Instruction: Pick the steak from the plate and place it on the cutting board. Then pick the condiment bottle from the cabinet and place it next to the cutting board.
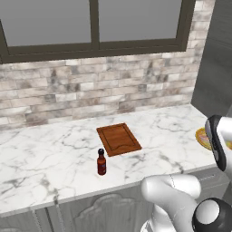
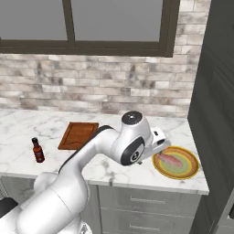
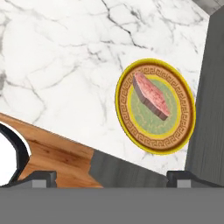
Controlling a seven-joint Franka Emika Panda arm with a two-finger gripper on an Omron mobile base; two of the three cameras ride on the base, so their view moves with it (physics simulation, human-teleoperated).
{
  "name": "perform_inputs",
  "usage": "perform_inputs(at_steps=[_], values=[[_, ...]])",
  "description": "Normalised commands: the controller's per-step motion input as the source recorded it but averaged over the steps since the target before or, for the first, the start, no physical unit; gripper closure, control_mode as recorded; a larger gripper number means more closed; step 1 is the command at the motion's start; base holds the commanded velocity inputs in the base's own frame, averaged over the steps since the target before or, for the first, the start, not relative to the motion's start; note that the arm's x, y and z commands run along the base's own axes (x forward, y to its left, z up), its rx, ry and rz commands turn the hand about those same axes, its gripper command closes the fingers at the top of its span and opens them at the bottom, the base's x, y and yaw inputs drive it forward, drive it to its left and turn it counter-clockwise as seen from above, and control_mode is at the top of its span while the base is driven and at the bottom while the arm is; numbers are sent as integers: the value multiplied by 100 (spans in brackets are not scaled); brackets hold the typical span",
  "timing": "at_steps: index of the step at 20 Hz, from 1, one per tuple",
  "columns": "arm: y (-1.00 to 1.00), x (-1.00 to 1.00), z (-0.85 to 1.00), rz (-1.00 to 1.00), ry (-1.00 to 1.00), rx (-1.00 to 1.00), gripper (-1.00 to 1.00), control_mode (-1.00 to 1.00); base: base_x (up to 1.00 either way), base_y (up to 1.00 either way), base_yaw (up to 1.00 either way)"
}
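The steak [image 3: 151,96] [image 2: 170,160], a pale pink slab, lies on the plate [image 3: 131,127] [image 2: 187,172] with the yellow-orange rim, at the counter's right end. My gripper [image 3: 111,180] [image 2: 158,147] hovers over the plate's left side, open and empty, its fingertips [image 3: 43,177] set wide apart. The reddish-brown cutting board [image 1: 118,138] [image 2: 78,135] lies bare at mid-counter. The condiment bottle [image 1: 101,162] [image 2: 38,150] stands upright on the counter, in front of and left of the board. A sliver of the plate [image 1: 201,137] peeks out beside my arm. The cabinet is in view.
The white marble counter [image 1: 54,149] runs along a brick wall under a window. A tall dark grey unit [image 2: 215,114] closes off the right end, close to the plate. The counter's front edge [image 2: 137,183] lies just in front of the plate.
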Motion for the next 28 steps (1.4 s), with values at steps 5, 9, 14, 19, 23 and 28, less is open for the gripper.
perform_inputs(at_steps=[5, 9, 14, 19, 23, 28], values=[[-30, 16, -3, -6, 0, 0, -100, -100, 0, 0, 0], [-17, 23, -2, -2, 0, 0, -100, -100, 0, 0, 0], [-15, 16, -10, 0, 0, 0, -100, -100, 0, 0, 0], [-12, 8, -18, 0, 0, 1, -100, -100, 0, 0, 0], [-2, 1, -21, 0, 0, 2, -100, -100, 0, 0, 0], [0, 3, -19, 0, 0, 1, -100, -100, 0, 0, 0]])
